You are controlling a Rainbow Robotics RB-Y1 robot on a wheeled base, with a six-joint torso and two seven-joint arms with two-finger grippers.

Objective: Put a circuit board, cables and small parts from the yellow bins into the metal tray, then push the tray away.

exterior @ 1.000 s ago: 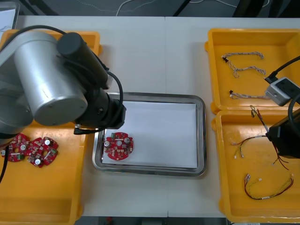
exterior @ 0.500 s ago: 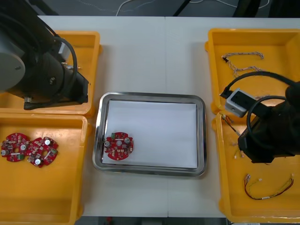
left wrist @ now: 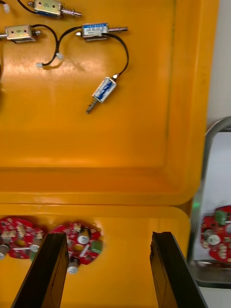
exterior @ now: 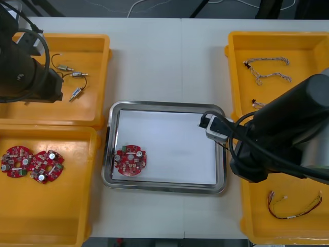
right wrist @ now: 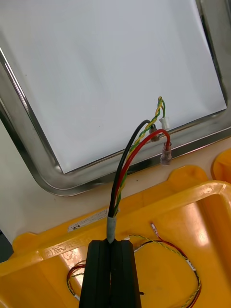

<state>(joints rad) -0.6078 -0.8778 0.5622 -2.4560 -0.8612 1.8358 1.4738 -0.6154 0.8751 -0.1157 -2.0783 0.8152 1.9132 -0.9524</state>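
While right gripper (right wrist: 111, 243) pinches one cable (right wrist: 129, 159) of black, red, yellow strands, four yellow bins (exterior: 97, 38) flank one metal tray (exterior: 164, 188). Cable tips hang over tray rim; white floor beyond mostly bare. Three circuit boards (exterior: 130, 160): one in tray, two under left gripper (left wrist: 108, 235), fingers spread. Four small metal parts (left wrist: 103, 90) lie beyond its fingers.

The bins (exterior: 97, 46) are showing plain yellow; the tray (exterior: 164, 105) is gleaming silver at its rim and showing white inside; the circuit board (exterior: 130, 160) is showing red, dotted silver and green; the cable (right wrist: 129, 159) is running black, red and twisted yellow-green from the black right end effector (right wrist: 113, 245).
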